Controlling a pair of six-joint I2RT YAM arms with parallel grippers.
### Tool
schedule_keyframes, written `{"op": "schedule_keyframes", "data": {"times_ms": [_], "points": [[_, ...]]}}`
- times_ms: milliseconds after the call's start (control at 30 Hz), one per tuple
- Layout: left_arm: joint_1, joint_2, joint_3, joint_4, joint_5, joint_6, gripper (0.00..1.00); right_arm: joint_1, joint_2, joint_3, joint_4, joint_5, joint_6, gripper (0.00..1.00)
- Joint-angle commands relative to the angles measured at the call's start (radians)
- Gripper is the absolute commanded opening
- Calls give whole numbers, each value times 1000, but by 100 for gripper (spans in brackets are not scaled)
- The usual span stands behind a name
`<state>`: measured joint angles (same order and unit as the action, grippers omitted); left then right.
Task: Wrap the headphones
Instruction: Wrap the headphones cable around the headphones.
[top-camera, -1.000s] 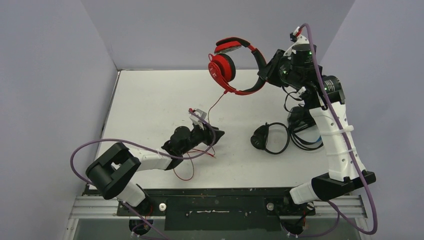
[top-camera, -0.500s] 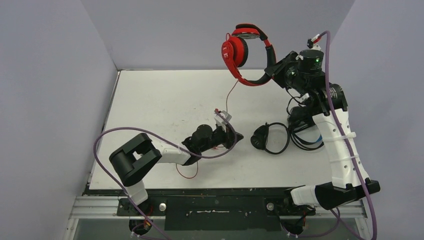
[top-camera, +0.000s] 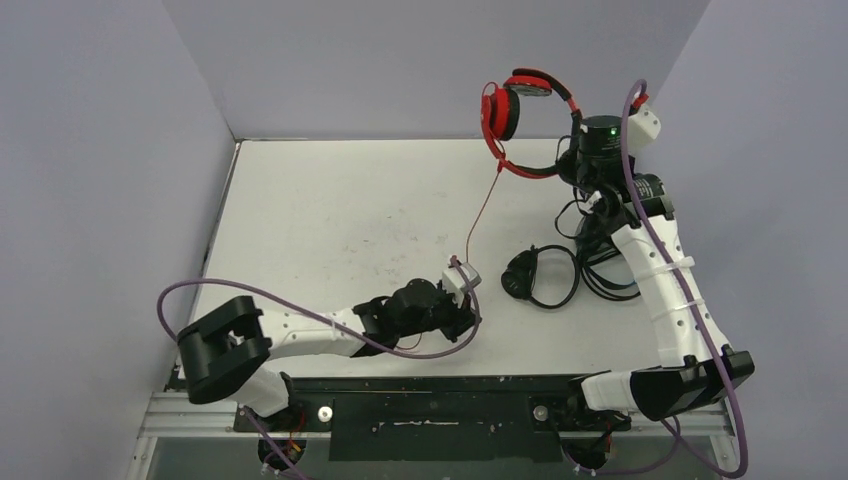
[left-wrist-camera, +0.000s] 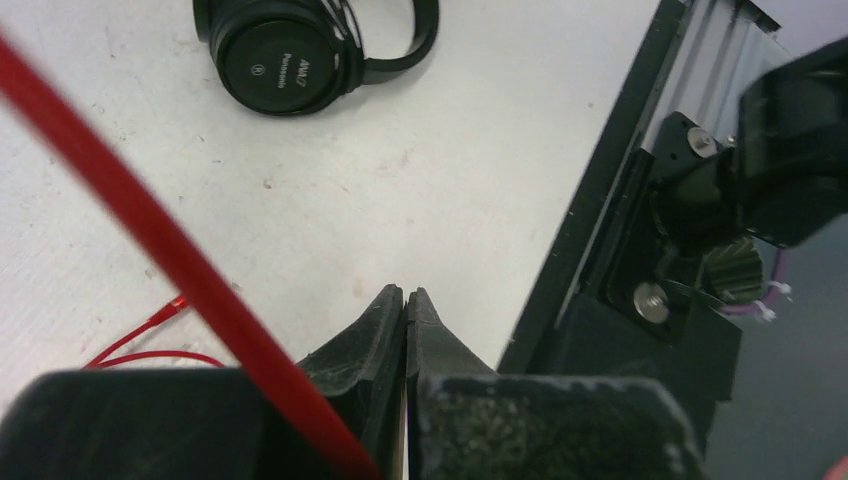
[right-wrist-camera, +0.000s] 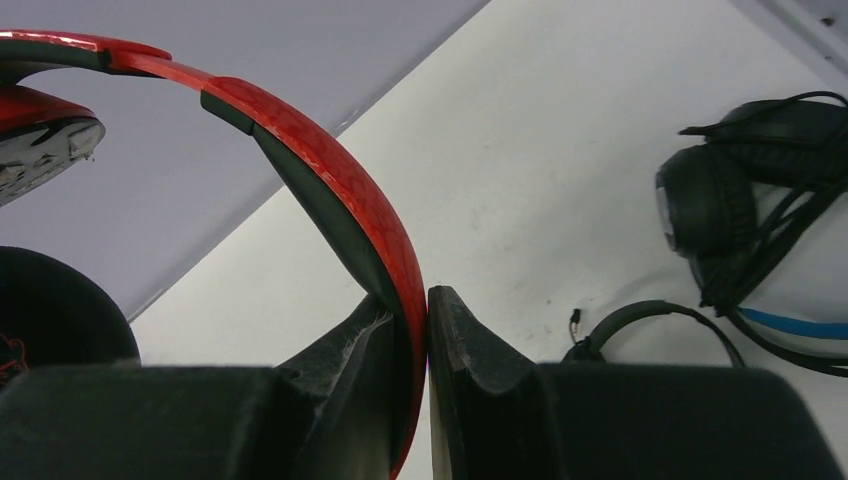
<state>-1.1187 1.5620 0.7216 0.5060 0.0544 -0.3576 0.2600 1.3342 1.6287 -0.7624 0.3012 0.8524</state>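
The right claw grasps the red headphones by their stiff headband, high above the tabletop. The left claw is clenched beside the red cord, which looks thin, limp and light; pinch it firmly.

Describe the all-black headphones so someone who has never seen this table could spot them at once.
On the white table, look just left of the right arm, where two pairs lie together. The all-black headphones are the left one, nearer the table's middle. They have no blue band like their neighbour, and are not held aloft like the red headphones.
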Motion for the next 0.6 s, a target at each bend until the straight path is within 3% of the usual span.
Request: {"op": "schedule_keyframes", "data": {"times_ms": [0,267,567], "points": [[-55,-209,12,-243,-111,49,0,-11,5,-47,140,204,-43,0],[-84,-474,140,-680,-195,78,0,-11,50,-203,187,290,-100,0],[-85,-497,439,-994,-370,182,0,4,65,-360,227,226,-141,0]]}}
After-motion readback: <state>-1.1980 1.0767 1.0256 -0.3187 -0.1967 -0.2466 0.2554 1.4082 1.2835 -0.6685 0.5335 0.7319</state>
